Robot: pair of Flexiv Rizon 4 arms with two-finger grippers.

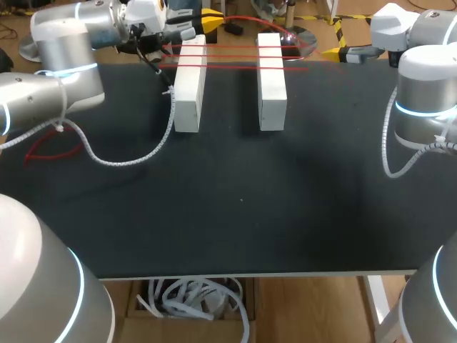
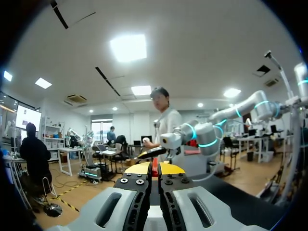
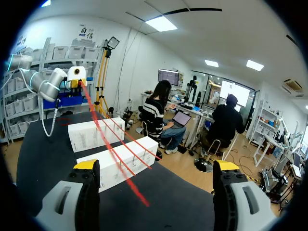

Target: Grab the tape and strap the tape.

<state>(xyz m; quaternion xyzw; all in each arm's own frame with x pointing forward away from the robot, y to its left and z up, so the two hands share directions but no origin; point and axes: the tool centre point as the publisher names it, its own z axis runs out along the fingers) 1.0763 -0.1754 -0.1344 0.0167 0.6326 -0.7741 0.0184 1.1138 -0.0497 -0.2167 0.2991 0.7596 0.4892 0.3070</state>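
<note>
- The red tape is stretched in several strands across the tops of two white blocks at the far side of the black counter. In the head view the strands run between the blocks and loop past the right one at the counter's far edge.
- The left block and the right block lie parallel, apart from each other, with their long sides running away from the robot.
- The left tool is just beyond the far end of the left block. In the left wrist view its yellow-tipped fingers are pressed together, with a sliver of red between them.
- In the right wrist view the tape leads from the left tool down over both blocks.
- The right tool is at the counter's far right edge, away from the blocks. Its fingers are spread wide and grip nothing.
- The left arm's white coiled cable droops onto the counter.
</note>
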